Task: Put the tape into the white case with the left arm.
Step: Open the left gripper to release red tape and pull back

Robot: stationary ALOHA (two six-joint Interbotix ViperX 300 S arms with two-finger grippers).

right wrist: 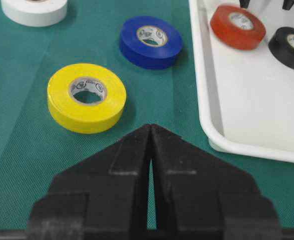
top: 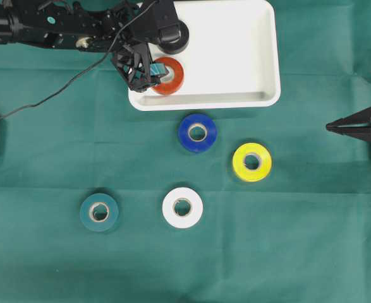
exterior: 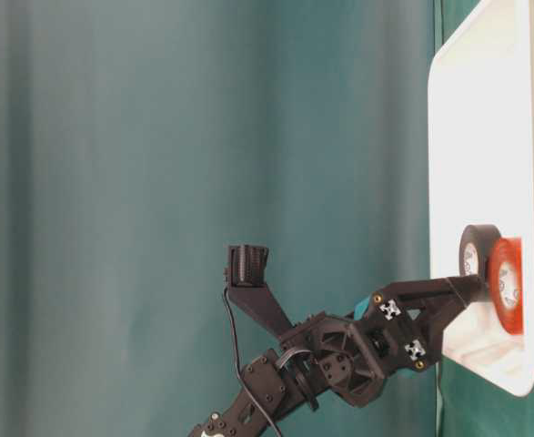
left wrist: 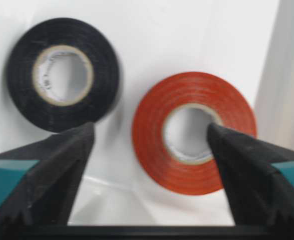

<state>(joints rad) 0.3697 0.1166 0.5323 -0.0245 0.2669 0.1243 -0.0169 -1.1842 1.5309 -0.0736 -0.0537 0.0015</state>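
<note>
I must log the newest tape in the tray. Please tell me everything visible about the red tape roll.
The glossy red tape roll with a pale cardboard core lies flat inside the shallow white plastic tray, near its front left corner, beside a black tape roll without touching it. The left arm's black teal-banded hand stands open over it, one finger above the core; contact is unclear.

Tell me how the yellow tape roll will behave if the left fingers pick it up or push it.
The yellow tape roll lies flat on the green cloth, so a push should slide it, not roll it. Its wound ring looks stiff. The smooth rim may slip; gripping through the hole seems safer.
</note>
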